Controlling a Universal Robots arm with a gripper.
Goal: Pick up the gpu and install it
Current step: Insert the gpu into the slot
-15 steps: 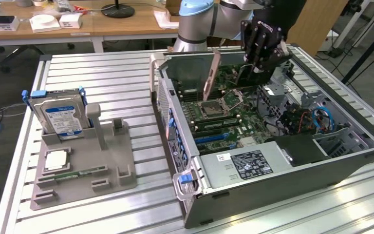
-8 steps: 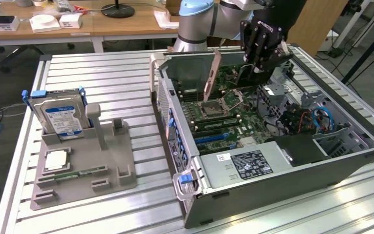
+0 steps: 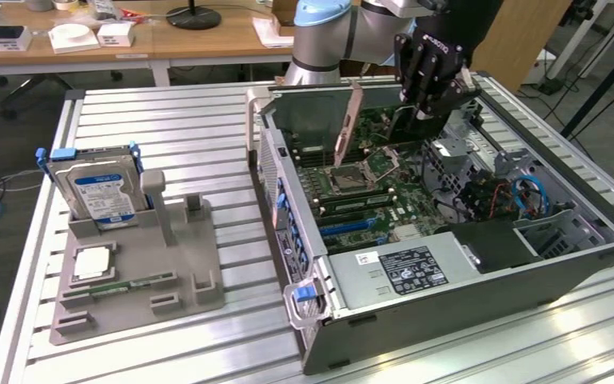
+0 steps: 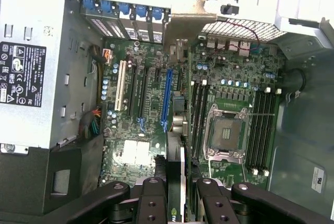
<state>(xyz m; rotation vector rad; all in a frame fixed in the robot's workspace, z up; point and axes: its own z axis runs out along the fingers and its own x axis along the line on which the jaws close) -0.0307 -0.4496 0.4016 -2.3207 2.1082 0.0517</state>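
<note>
Gpu (image 4: 176, 174) clamped in the claw (image 3: 427, 100), hovering over the motherboard (image 4: 138, 130). Install step; seating likely needs its edge square above the blue slot (image 4: 168, 96).

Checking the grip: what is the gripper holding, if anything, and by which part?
The gripper holds the gpu, jaws pressing its two flat faces along the upper edge, the card edge-on above the motherboard.
</note>
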